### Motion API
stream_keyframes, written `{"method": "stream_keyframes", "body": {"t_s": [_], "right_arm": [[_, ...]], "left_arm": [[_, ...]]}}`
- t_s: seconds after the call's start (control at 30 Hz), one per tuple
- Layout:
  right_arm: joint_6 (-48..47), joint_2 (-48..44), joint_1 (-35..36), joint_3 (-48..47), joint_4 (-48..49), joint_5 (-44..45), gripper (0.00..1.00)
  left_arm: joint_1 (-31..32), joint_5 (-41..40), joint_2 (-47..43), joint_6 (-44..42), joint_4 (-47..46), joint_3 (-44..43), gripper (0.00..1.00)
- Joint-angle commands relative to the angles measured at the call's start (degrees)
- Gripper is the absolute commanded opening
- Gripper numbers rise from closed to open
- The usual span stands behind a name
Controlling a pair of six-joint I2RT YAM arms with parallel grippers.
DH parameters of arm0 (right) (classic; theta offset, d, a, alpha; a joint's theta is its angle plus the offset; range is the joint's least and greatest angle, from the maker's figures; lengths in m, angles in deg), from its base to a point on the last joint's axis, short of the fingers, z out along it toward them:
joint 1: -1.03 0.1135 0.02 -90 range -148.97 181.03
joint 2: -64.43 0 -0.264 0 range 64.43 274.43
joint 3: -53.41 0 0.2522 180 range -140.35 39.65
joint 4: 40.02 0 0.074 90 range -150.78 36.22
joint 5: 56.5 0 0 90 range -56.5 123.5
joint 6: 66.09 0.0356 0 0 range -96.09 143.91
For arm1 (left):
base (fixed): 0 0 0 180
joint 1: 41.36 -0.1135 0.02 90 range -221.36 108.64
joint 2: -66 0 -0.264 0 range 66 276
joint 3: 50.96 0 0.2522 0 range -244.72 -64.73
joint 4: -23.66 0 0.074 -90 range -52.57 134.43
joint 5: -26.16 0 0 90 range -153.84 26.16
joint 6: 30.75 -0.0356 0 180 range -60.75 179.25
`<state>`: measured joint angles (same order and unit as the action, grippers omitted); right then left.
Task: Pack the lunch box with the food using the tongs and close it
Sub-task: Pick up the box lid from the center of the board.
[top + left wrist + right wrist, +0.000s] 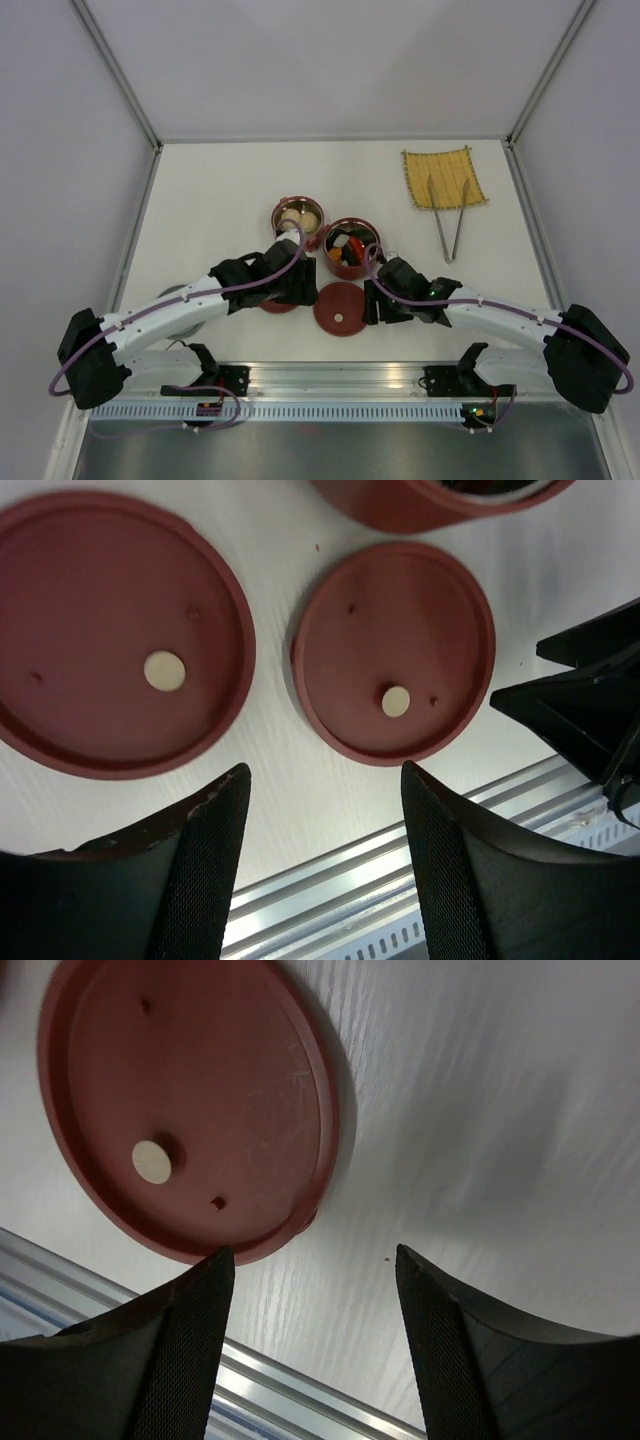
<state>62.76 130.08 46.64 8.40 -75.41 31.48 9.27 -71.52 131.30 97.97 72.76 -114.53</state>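
Note:
Two dark-red lunch box bowls stand mid-table: the left bowl (pixel 298 215) holds pale beige balls, the right bowl (pixel 349 246) holds orange, black, white and red food. One flat red lid (pixel 340 308) lies in front of them; a second lid (pixel 278 306) is mostly hidden under my left gripper (pixel 300 290). My right gripper (pixel 376 300) hovers just right of the first lid. The left wrist view shows both lids (pixel 115 630) (pixel 393 650) beyond my open left gripper (pixel 325 770). My right gripper (pixel 313 1252) is open, its left fingertip at the lid's (pixel 190 1110) rim. The silver tongs (pixel 449 228) lie at the back right.
A yellow woven mat (pixel 443 180) lies under the tongs' open tips. The aluminium rail (pixel 340 378) runs along the near table edge, on the near side of both grippers. The two grippers are close together, with the right one's black body (pixel 590 710) showing in the left wrist view.

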Motion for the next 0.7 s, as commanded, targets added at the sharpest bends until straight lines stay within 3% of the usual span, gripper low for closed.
{"method": "stream_keyframes", "body": {"t_s": [0.0, 0.37, 0.67], "right_arm": [[4.6, 2.8, 4.0, -2.0, 4.2, 6.9, 0.71], [9.7, 4.6, 4.9, 2.2, 11.0, 9.6, 0.58], [10.4, 9.8, 7.1, -0.9, 9.1, 13.4, 0.46]], "left_arm": [[4.2, -6.5, 1.7, 11.8, -0.3, 1.8, 0.67], [5.4, -6.2, 3.3, 14.9, -7.8, 7.5, 0.65], [5.4, -7.3, 4.8, 13.7, -8.6, 7.4, 0.69]]}}
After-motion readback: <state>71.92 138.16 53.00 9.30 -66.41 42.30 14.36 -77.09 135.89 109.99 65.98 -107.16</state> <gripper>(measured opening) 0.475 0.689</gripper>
